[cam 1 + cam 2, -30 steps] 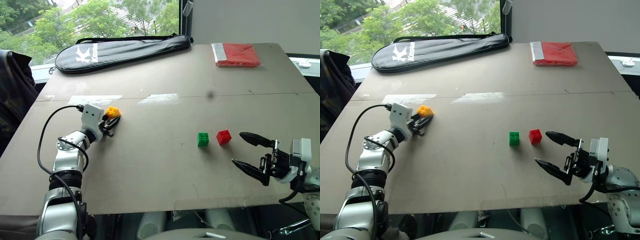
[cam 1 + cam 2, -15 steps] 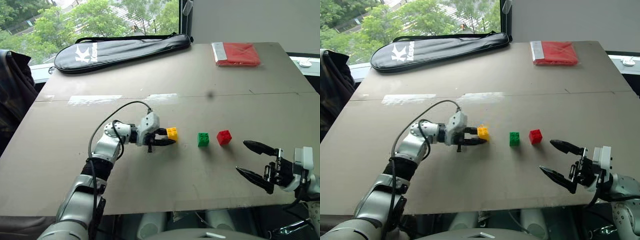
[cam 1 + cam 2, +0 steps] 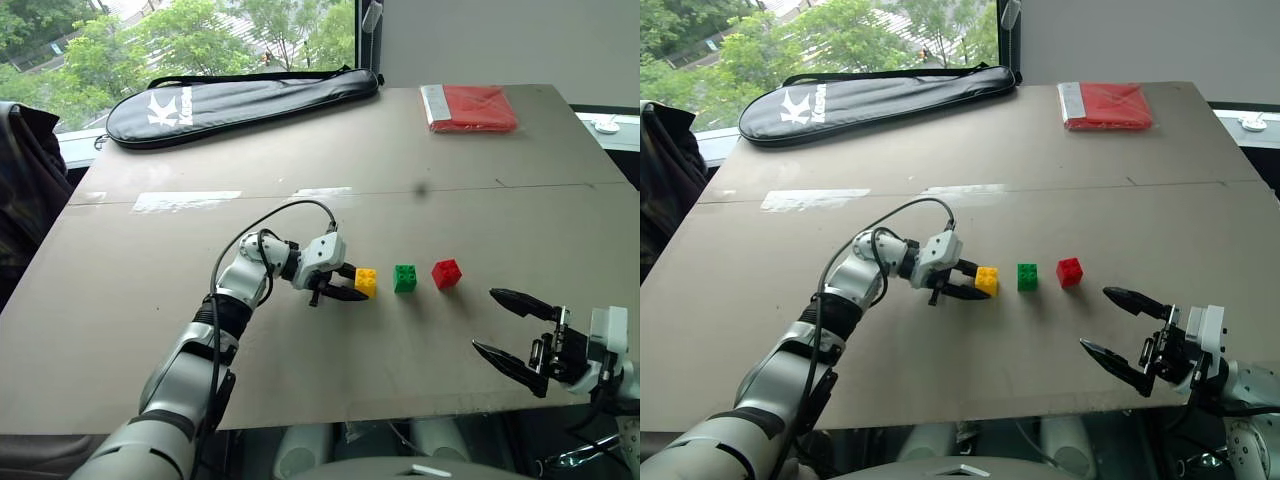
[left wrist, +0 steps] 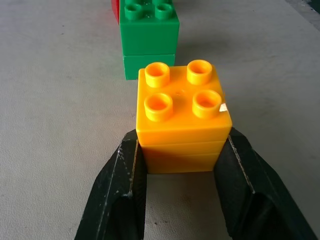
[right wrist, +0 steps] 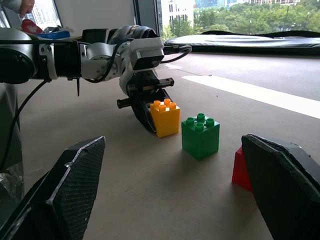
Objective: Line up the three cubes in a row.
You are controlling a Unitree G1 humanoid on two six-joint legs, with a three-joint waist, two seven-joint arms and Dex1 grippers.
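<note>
Three cubes on a grey table (image 3: 300, 150) by a window (image 3: 180, 40); left end effector (image 3: 354, 288) clamps yellow cube (image 3: 366, 282), right end effector (image 3: 510, 330) spread

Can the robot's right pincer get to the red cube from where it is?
Probably yes. The right pincer is open and holds nothing, and only bare table lies between it and the red cube, the row's nearest end.

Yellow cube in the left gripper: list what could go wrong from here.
1. The left gripper is shut on the yellow cube, close beside the green cube; pushing further could knock the green one out of line.
2. On release, an opening finger might drag or twist the yellow cube.
3. The open right gripper waits near the red cube; a stray move could bump it.
</note>
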